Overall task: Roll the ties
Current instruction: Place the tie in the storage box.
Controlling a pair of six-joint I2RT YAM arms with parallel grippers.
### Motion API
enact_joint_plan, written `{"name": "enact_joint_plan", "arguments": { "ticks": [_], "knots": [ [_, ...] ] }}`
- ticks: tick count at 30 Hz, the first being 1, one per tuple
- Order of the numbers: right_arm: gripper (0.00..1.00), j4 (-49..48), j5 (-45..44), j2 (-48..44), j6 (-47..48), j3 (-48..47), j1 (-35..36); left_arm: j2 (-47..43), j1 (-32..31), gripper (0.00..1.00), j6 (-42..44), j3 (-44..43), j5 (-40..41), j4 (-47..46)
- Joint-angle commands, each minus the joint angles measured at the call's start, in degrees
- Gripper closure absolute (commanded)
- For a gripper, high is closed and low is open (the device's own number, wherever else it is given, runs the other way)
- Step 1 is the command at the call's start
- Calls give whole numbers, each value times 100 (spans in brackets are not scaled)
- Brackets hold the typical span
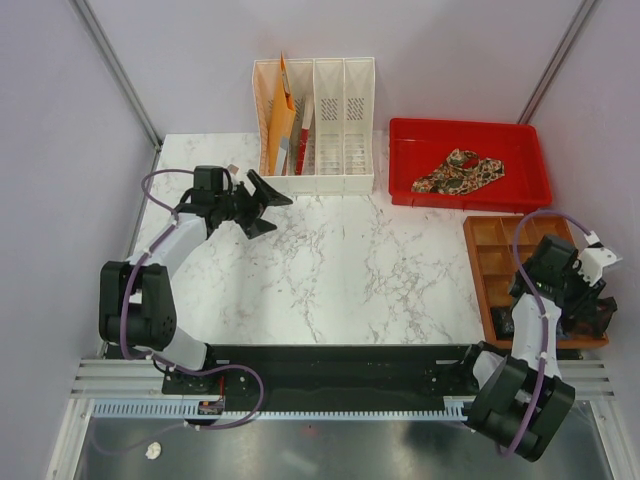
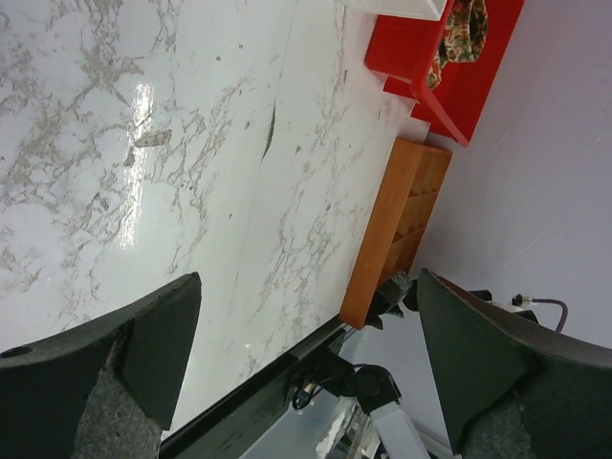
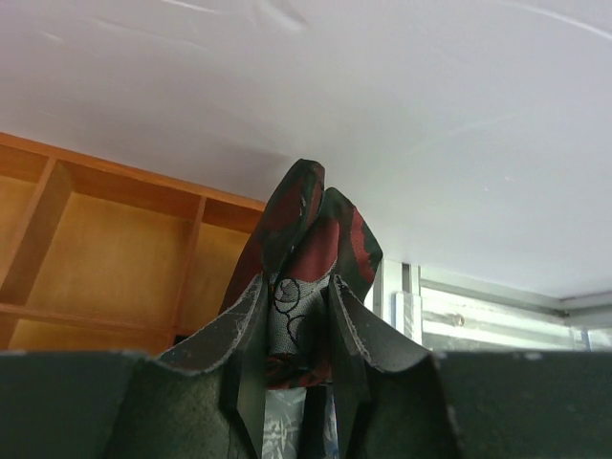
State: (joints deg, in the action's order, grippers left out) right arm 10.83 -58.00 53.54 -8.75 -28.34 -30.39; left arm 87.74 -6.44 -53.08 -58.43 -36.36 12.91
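Note:
My right gripper point(image 3: 296, 311) is shut on a rolled tie point(image 3: 320, 225), dark maroon and black with a grey patterned lining, which stands up between the fingers. In the top view this gripper point(image 1: 590, 312) hangs over the near right end of the wooden compartment box point(image 1: 497, 262). A tan-and-brown paisley tie point(image 1: 458, 172) lies crumpled in the red tray point(image 1: 410, 140) and shows in the left wrist view as well point(image 2: 466, 27). My left gripper point(image 1: 262, 203) is open and holds nothing, above the far left of the marble table point(image 1: 340, 270), in front of the file rack.
A white file rack point(image 1: 340, 130) with orange folders point(image 1: 280, 120) stands at the back centre. The red tray point(image 2: 411, 53) sits right of it, with the wooden box point(image 2: 387, 229) nearer. A dark object point(image 1: 505, 325) lies in the box's near left compartment. Walls close both sides.

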Motion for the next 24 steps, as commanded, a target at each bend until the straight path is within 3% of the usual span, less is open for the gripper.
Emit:
{"name": "enact_joint_plan", "arguments": {
  "ticks": [1,6,9,19,24],
  "knots": [
    [100,-967,148,288,769,100,-229,137,46,0,-141,-221,-179,-209],
    [100,-1897,1087,-18,1603,539,-406,173,46,0,-141,-274,-187,-262],
    [100,-1954,1440,-177,1247,488,-371,173,55,0,-115,-239,-187,-254],
    [100,-1549,228,708,-64,-470,532,322,64,0,-106,-318,-205,-254],
    [100,-2197,149,1289,-381,-682,728,419,55,0,69,-449,-214,-87]
  ]
}}
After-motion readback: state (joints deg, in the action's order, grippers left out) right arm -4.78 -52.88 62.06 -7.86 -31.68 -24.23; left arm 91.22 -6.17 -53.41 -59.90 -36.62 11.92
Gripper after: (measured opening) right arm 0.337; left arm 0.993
